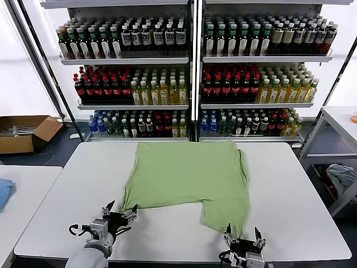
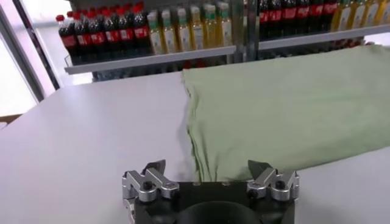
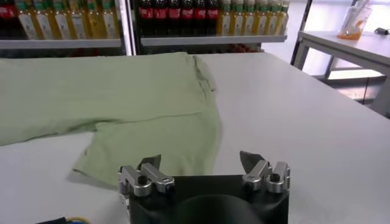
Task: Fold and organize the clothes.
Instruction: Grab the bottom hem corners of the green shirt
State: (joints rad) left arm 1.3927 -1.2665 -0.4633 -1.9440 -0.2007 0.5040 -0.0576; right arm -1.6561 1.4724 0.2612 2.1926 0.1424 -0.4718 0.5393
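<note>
Green shirt [image 1: 187, 176] spread on table [image 1: 301, 184] | both grippers' fingers wide, empty | cardboard box [image 1: 25, 133] only in head view

Both arms sit low at the near edge — left gripper [image 1: 119, 216] and right gripper [image 1: 244, 234] each spread wide, holding nothing.
</note>
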